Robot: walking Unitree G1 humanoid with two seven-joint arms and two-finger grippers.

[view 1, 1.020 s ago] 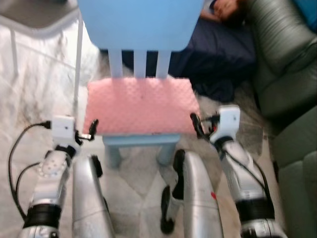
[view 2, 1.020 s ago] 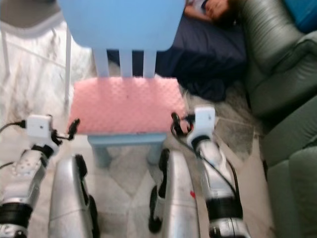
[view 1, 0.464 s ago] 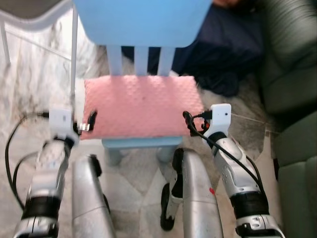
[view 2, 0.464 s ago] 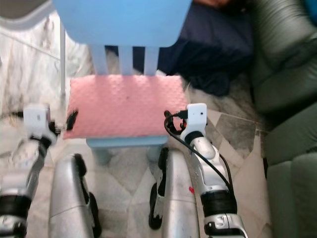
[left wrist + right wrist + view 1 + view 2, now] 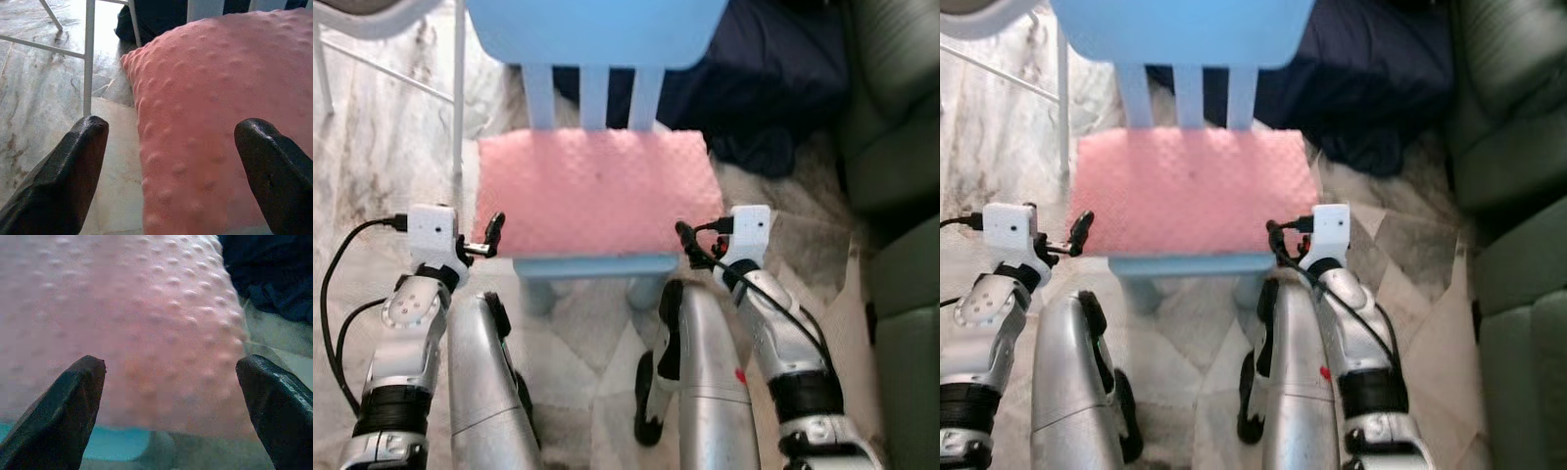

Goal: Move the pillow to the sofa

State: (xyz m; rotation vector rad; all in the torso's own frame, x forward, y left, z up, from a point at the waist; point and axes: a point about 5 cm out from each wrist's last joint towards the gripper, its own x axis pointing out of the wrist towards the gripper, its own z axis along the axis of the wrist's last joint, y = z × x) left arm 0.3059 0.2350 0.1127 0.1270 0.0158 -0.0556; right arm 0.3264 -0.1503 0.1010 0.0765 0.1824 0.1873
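Observation:
A pink dimpled pillow (image 5: 595,191) lies flat on the seat of a light blue chair (image 5: 592,266) right in front of me. My left gripper (image 5: 492,233) is at the pillow's front left corner, open, and its black fingers (image 5: 63,176) straddle the pillow's edge (image 5: 195,127). At the front right corner my right gripper (image 5: 690,245) is open too, with the pillow's corner (image 5: 161,333) between its spread fingers (image 5: 54,416). Neither holds the pillow. A dark green sofa (image 5: 891,147) stands at the right.
A dark blue blanket (image 5: 759,83) lies on the floor between the chair and the sofa. A white metal frame (image 5: 460,88) stands at the left on the marble floor (image 5: 372,166). My two silver legs (image 5: 705,382) are just before the chair.
The camera has tilted down a little, so the chair sits slightly higher in the picture. Both grippers stay at the pillow's front corners, still open.

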